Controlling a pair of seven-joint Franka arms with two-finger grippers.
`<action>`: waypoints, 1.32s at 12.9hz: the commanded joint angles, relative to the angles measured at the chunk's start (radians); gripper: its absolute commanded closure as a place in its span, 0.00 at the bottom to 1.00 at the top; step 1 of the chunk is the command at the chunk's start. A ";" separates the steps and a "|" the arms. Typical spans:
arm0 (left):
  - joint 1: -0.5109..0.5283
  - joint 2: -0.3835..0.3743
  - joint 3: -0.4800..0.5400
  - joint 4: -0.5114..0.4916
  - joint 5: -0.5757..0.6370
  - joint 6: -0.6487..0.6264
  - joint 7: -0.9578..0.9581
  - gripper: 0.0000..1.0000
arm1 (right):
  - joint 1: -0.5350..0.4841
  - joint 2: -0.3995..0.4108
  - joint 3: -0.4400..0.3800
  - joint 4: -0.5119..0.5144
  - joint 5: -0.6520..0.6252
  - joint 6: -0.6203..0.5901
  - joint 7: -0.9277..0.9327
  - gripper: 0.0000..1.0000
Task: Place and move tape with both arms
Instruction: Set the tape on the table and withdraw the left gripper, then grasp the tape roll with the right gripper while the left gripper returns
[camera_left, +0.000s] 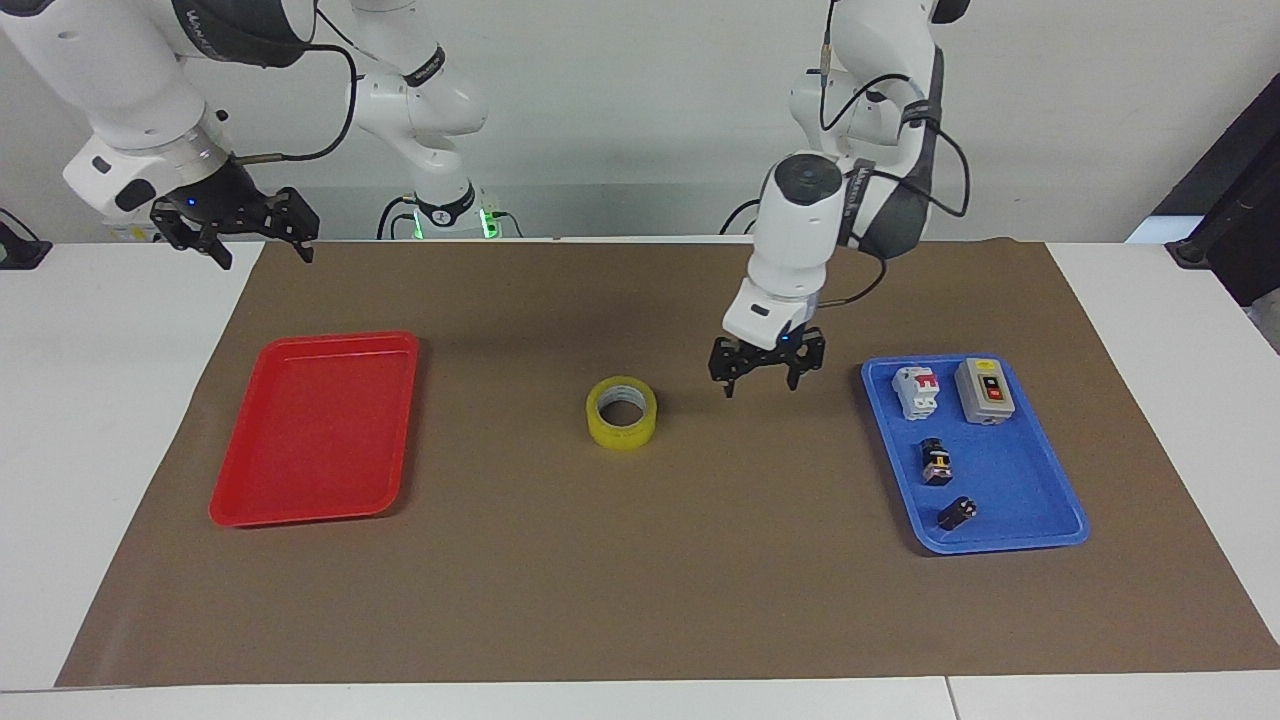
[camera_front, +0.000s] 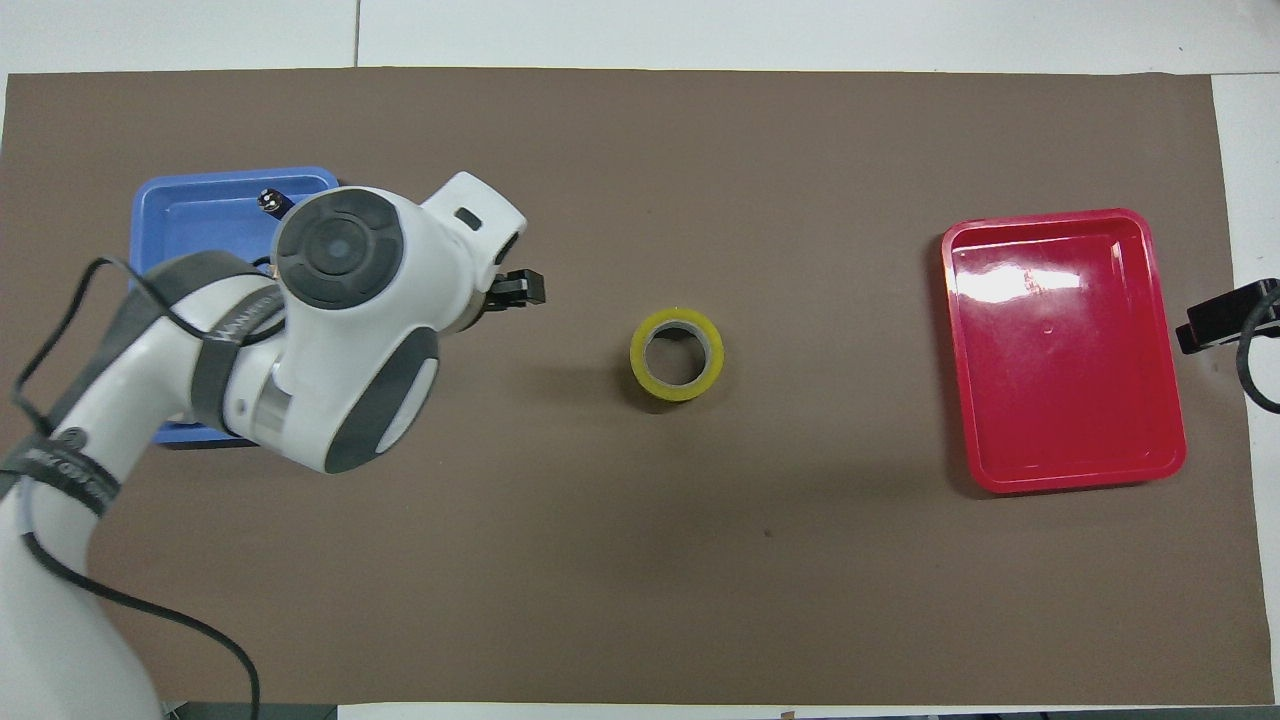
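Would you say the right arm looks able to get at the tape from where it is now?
Probably yes. The tape lies flat on the brown mat, alone, with only the red tray between it and the right gripper, which hangs open. The left gripper is open, off the tape.

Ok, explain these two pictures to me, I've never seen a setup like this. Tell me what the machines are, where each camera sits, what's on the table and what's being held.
Two white robot arms, each ending in a black two-finger gripper, work at one table. One camera faces them across the table; the other looks steeply down from above their end.

On the brown mat a roll of yellow tape lies flat in the middle. A red tray sits toward the right arm's end. A blue tray holding small electrical parts sits toward the left arm's end.

Nothing is held. The left gripper hangs open over the mat between tape and blue tray. The right gripper waits, open, above the mat's edge.
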 joint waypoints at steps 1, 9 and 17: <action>0.102 -0.088 -0.010 -0.031 0.015 -0.088 0.114 0.00 | 0.111 -0.031 0.024 -0.083 0.011 0.118 0.116 0.00; 0.383 -0.139 0.003 0.220 -0.109 -0.410 0.430 0.00 | 0.469 0.188 0.024 -0.253 0.017 0.687 0.534 0.00; 0.451 -0.182 -0.007 0.221 -0.109 -0.542 0.538 0.00 | 0.556 0.355 0.024 -0.320 0.016 0.918 0.646 0.00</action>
